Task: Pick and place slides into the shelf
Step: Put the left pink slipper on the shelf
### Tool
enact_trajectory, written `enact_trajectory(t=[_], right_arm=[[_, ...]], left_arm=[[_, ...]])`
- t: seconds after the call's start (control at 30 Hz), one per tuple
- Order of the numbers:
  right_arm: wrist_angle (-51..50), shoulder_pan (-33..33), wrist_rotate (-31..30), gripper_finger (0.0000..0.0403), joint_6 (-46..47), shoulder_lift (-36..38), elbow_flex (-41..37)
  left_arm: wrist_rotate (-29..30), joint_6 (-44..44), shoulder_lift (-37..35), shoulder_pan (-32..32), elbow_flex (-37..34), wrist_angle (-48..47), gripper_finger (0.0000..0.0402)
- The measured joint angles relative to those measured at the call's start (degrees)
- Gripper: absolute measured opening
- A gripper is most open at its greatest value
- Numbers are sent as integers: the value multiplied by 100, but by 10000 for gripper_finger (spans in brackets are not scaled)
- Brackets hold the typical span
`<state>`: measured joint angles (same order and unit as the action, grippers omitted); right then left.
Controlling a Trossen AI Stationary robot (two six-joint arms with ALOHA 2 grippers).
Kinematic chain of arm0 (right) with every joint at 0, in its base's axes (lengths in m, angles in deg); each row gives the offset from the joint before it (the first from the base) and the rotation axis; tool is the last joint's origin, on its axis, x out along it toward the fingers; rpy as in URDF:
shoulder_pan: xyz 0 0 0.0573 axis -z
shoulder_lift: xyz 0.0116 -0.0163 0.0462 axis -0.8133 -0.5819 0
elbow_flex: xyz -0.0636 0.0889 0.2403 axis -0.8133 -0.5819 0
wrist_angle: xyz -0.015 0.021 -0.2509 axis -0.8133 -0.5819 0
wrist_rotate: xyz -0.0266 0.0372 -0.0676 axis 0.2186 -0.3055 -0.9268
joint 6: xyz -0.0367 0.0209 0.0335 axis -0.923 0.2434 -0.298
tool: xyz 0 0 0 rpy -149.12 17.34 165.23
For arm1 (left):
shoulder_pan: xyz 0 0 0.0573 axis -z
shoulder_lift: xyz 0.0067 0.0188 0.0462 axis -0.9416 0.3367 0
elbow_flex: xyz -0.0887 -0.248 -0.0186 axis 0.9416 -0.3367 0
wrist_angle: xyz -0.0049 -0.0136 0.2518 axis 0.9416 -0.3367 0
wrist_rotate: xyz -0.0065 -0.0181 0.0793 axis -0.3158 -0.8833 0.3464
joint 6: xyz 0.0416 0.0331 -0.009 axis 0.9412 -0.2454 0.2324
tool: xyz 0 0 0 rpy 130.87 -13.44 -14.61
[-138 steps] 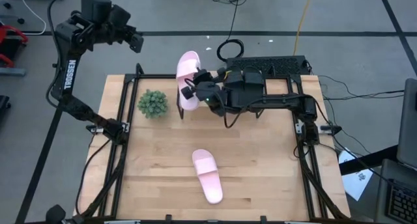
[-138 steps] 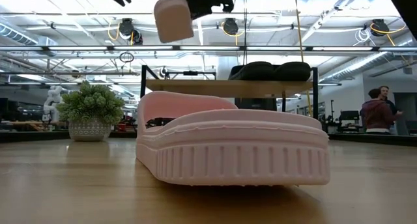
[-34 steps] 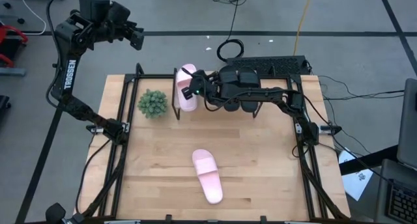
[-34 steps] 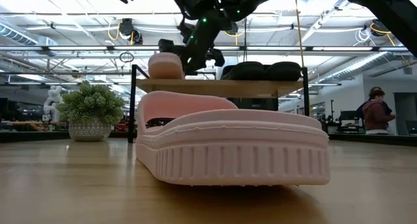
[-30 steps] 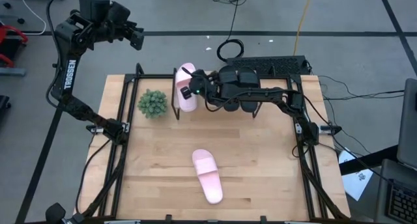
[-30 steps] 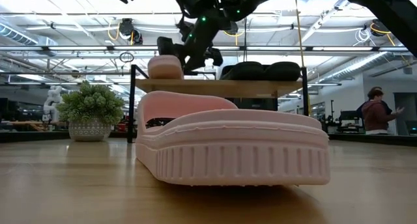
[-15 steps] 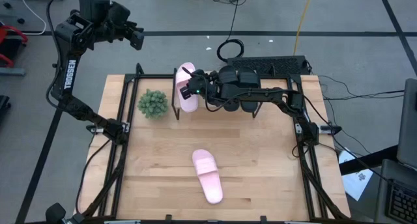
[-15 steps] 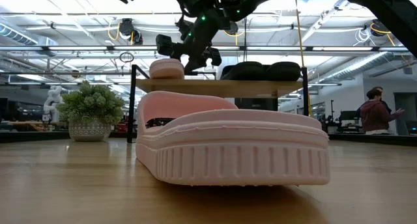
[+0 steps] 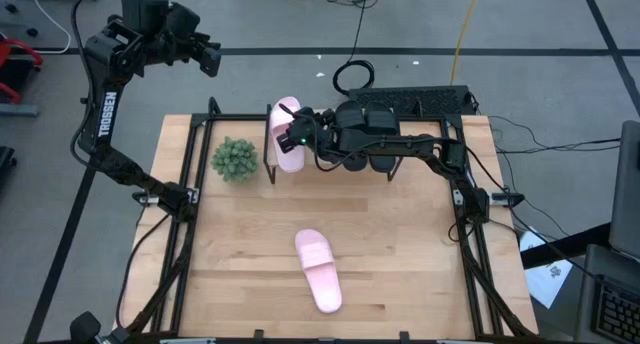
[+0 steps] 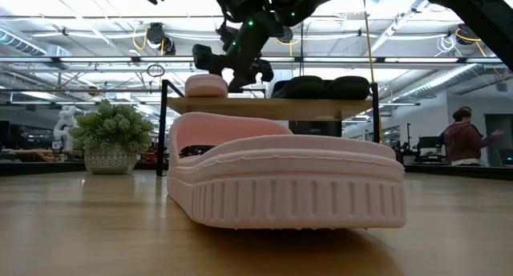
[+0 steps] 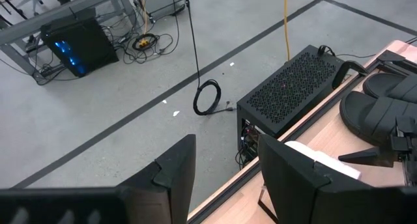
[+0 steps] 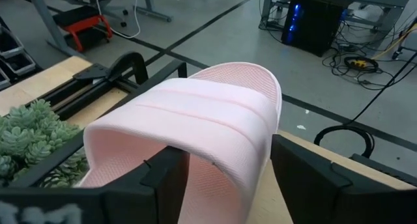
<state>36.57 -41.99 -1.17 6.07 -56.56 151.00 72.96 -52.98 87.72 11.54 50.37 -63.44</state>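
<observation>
Now the pink slide (image 12: 195, 129) sits flat on the shelf (image 10: 272, 107), at the shelf's left end near the bench's (image 9: 400, 274) far edge, beside the black pair (image 10: 325, 87). The right end effector (image 9: 291, 134) straddles its strap with fingers (image 12: 306, 178) apart, nothing clamped. To finish well, I'd say lift straight up and clear before swinging away, so a finger doesn't drag the strap and tip the slide off the plank. It looks soft: pale pink, wide ribbed strap, textured footbed, open toe. Its partner, the second pink slide (image 9: 318, 269), lies near the bench's front edge. The left end effector (image 9: 205, 59) waits beyond the far left corner, fingers apart, empty. A potted plant (image 9: 234, 159) stands left of the shelf.
</observation>
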Motion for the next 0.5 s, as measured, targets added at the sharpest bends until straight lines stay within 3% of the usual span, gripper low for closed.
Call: enact_trajectory(t=[0.5], right_arm=[[-40, -4, -3, 212, -321, 252, -2]], left_arm=[[-26, -90, 0, 7, 0, 0, 168]])
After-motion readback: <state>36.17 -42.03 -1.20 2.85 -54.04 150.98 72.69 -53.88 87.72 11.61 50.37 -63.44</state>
